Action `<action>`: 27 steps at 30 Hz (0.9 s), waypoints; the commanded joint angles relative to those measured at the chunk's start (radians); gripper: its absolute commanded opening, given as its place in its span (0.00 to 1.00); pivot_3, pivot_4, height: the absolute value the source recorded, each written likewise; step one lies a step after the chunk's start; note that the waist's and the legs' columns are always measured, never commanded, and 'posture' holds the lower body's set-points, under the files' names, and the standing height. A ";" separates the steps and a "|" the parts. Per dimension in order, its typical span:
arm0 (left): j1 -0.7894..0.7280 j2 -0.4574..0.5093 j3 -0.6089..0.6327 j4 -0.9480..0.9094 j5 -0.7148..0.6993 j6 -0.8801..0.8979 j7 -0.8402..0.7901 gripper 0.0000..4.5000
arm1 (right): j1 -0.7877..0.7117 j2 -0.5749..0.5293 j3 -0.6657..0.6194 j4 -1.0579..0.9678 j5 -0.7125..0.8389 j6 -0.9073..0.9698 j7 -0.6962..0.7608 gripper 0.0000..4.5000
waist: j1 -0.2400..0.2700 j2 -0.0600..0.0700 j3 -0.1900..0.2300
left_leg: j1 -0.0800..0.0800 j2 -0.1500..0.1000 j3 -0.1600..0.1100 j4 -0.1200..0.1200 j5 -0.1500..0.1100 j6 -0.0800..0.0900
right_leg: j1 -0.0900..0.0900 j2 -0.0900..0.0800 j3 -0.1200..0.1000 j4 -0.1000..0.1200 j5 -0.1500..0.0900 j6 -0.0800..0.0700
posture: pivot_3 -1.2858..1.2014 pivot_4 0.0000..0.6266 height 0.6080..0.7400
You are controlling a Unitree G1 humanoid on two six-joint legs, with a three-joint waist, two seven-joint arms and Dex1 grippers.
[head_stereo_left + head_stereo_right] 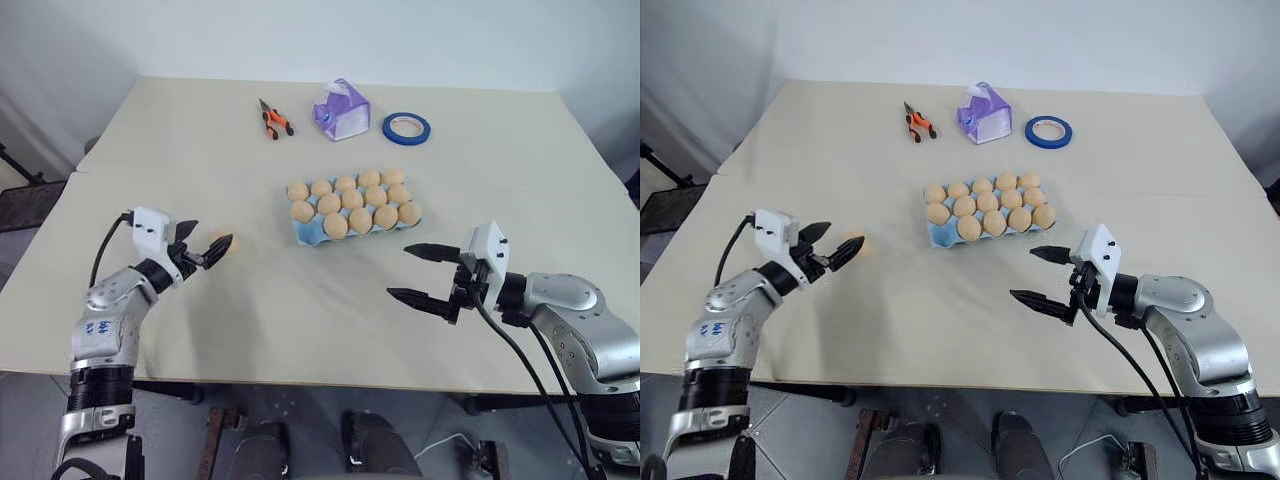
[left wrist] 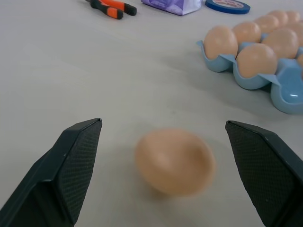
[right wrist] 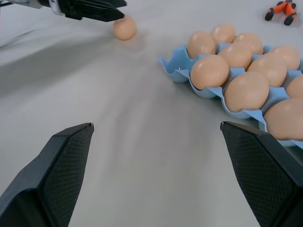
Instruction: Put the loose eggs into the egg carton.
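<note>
With jaws spread, the left gripper [image 1: 207,245] lines up on the last loose egg [image 2: 174,161] near the table's [image 1: 300,330] left edge, needing to close gently before carrying it to the egg carton [image 1: 308,235] mid-table, while the right gripper [image 1: 425,272] hangs spread.

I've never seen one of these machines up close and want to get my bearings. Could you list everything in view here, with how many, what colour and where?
loose egg: one, tan-orange, on the table just beyond the left tool's fingertips.
egg carton: one, light blue, middle of the table; at least one cup at its near left corner is empty.
eggs in the carton: about fourteen, tan-orange, seated in the cups.
pliers: one, orange and black handles, far side, left of the tissue pack.
tissue pack: one, purple, far side, centre.
tape roll: one, blue, right of the tissue pack.
table: one, beige.
left tool: black fingers, open, at the loose egg.
right tool: black fingers, open, near right of the carton.
</note>
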 commanded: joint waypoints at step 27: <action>-0.440 -0.125 -0.248 0.266 0.081 -0.029 -0.315 0.46 | 0.038 0.005 -0.033 -0.068 0.006 -0.005 -0.067 1.00 | 0.003 0.000 0.000 | -0.001 0.000 0.001 0.004 0.001 0.001 | 0.000 0.003 0.000 0.004 0.001 0.002 | 0.52 0.24 1.00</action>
